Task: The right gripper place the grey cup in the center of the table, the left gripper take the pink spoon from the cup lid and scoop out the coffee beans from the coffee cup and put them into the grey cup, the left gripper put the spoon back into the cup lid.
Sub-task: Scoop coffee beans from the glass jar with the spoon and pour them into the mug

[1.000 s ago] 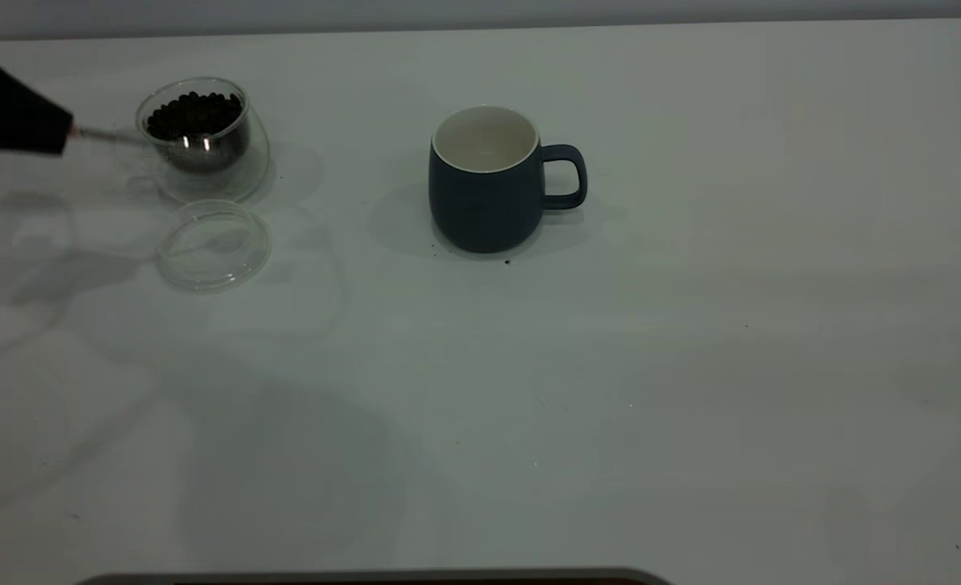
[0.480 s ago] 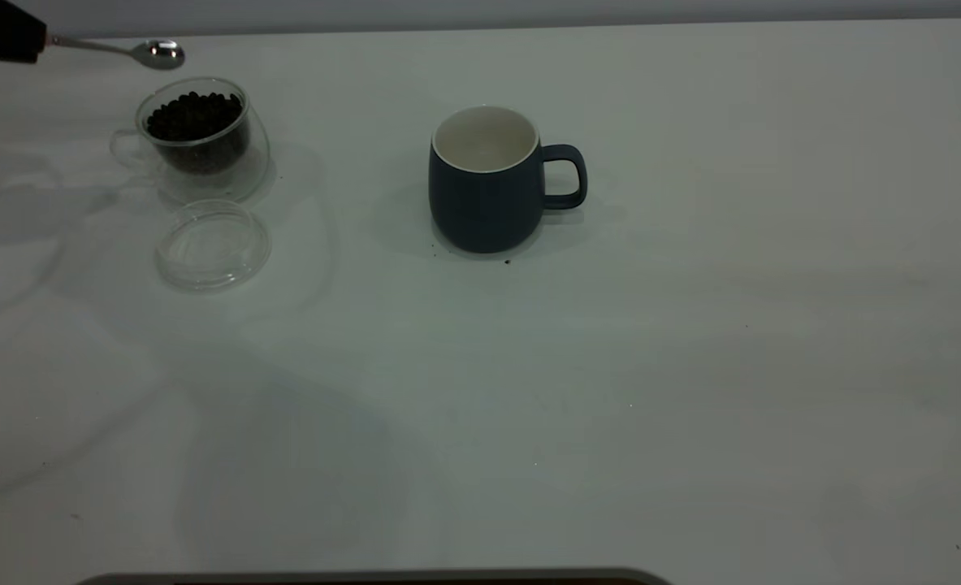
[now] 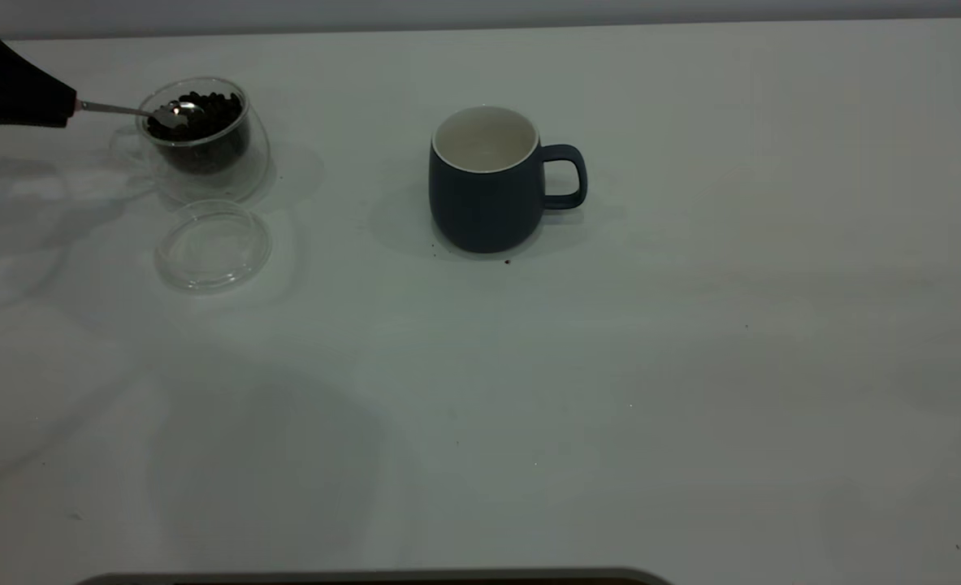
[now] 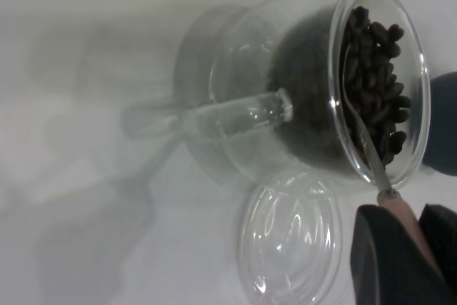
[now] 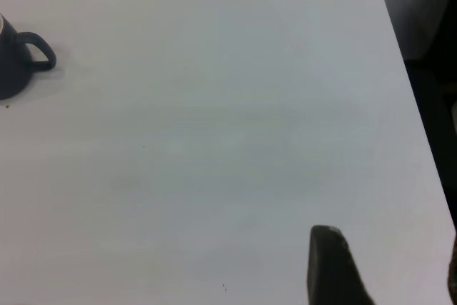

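Observation:
The clear glass coffee cup [image 3: 204, 150] stands at the table's far left with a heap of coffee beans [image 3: 208, 110] inside. My left gripper [image 3: 64, 110] hovers just left of it, shut on the pink spoon [image 3: 135, 110], whose metal bowl rests in the beans. In the left wrist view the spoon [image 4: 371, 158] dips among the beans [image 4: 378, 83], its pink handle pinched between the fingers [image 4: 385, 266]. The cup lid [image 3: 214, 245] lies empty in front of the coffee cup. The grey cup [image 3: 486, 183] stands upright mid-table, handle to the right, white inside. My right gripper [image 5: 389, 276] hangs open over bare table, away from the grey cup [image 5: 14, 62].
The white table [image 3: 691, 366] stretches wide to the right and front of the grey cup. A tiny dark speck lies by the grey cup's base. In the right wrist view the table's edge [image 5: 410, 69] drops off to a dark floor.
The spoon went from low in front of the coffee cup, up and behind it, then down; its bowl now sits in the beans. The grey cup and lid stayed put.

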### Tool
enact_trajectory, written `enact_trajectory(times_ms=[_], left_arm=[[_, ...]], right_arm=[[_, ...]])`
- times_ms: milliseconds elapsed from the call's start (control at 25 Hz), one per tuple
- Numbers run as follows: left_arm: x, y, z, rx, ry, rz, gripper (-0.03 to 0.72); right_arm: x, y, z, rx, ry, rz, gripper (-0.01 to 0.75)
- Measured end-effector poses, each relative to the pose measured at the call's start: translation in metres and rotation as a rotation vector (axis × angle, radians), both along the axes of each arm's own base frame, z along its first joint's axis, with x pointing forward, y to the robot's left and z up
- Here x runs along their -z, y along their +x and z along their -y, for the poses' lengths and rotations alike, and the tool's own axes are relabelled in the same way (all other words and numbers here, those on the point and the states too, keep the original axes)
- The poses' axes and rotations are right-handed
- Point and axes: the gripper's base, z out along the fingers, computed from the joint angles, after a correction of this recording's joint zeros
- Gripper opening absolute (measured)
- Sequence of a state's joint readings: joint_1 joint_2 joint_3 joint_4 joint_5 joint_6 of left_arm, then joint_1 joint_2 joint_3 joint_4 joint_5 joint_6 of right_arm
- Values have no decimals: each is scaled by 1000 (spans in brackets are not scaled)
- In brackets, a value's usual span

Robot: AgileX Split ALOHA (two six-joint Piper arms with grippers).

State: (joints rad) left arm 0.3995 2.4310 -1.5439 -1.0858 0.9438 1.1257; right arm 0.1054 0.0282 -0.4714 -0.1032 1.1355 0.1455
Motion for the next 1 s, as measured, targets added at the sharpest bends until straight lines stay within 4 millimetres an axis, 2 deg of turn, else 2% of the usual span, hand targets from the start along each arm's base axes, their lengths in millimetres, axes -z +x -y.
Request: enact_trajectory(times_ms=[440,1000], left_arm=[[16,-7,6,-43,-133,-166,107],[14,-5,2,-85,-168,-162,107]], right_arm=[[0,0,0,0,0,0,420],[0,0,0,0,0,0,420]])
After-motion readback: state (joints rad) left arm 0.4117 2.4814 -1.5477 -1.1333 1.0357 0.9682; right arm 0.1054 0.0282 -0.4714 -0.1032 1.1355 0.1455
